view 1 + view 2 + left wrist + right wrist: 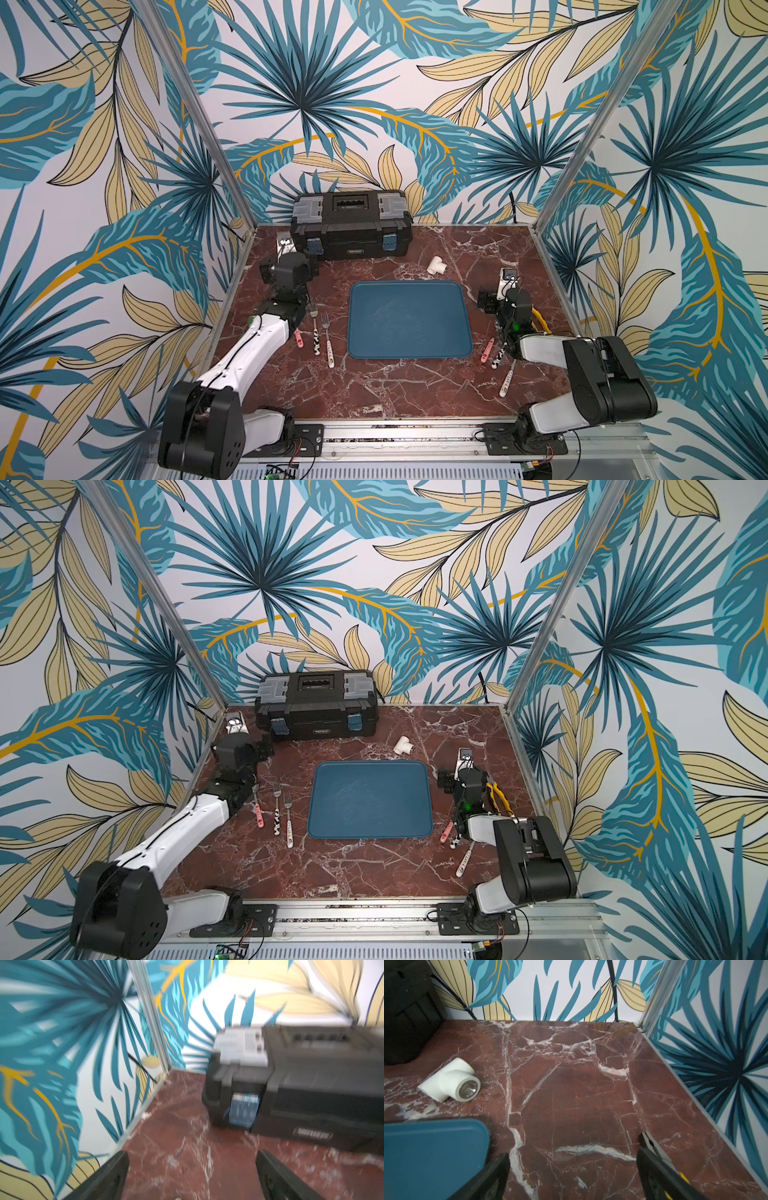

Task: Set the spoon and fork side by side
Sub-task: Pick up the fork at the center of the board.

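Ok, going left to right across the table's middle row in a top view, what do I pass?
Pink-handled utensil, black-and-white-handled fork, white-handled fork, blue tray, second pink-handled utensil, black-and-white-handled utensil, white-handled utensil, yellow pliers.

The black toolbox stands across the back, toward the left. A white pipe tee lies between it and the blue tray, which fills the middle. Forks lie in the lane left of the tray, more cutlery and yellow-handled pliers in the right lane. The front marble strip and the back right corner lie bare.
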`<action>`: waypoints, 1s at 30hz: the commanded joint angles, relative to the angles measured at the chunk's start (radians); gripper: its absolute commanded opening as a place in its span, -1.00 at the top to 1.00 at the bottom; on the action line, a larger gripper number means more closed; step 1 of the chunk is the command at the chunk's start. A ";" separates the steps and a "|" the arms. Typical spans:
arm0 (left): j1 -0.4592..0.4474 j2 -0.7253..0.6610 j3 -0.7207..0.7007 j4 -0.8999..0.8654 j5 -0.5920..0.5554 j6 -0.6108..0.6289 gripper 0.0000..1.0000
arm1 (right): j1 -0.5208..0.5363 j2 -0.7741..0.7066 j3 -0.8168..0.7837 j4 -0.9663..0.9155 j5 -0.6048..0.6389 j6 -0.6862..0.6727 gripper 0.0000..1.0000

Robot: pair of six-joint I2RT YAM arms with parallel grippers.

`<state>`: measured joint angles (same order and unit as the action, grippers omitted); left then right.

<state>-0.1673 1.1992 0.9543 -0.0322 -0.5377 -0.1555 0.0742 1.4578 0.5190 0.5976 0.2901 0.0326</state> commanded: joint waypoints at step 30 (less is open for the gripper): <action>0.041 0.400 0.130 -0.994 0.638 -0.370 0.20 | 0.015 -0.013 0.472 -1.098 0.056 0.440 0.57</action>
<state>-0.1299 1.6043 1.1019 -1.0573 0.0494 -0.5114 0.0849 1.4315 0.9859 -0.4774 0.3641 0.4751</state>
